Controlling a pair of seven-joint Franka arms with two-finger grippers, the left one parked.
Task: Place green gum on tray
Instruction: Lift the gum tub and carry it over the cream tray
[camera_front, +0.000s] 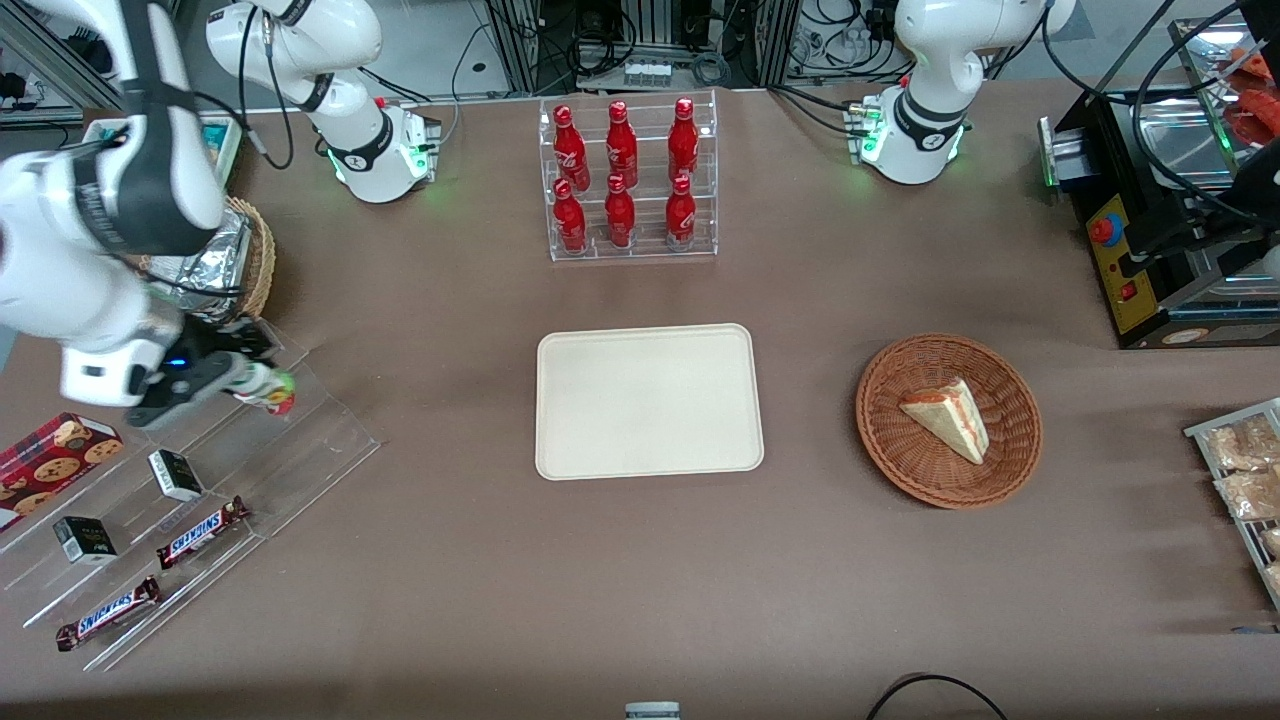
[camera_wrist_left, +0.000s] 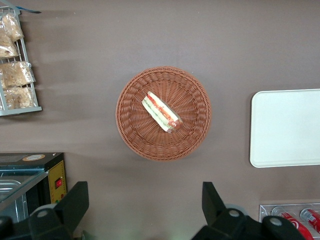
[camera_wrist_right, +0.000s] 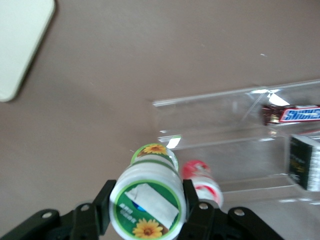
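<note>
Right wrist view: the tool (camera_wrist_right: 146, 207) clamps the green gum (camera_wrist_right: 146, 200) between its fingers, the bottle raised above a clear stepped rack (camera_wrist_right: 240, 135), with a red bottle (camera_wrist_right: 202, 182) just beside it. In the front view the right arm reaches high over that rack at its end of the tabletop (camera_front: 450, 560), well apart from the tray (camera_front: 648, 400).
</note>
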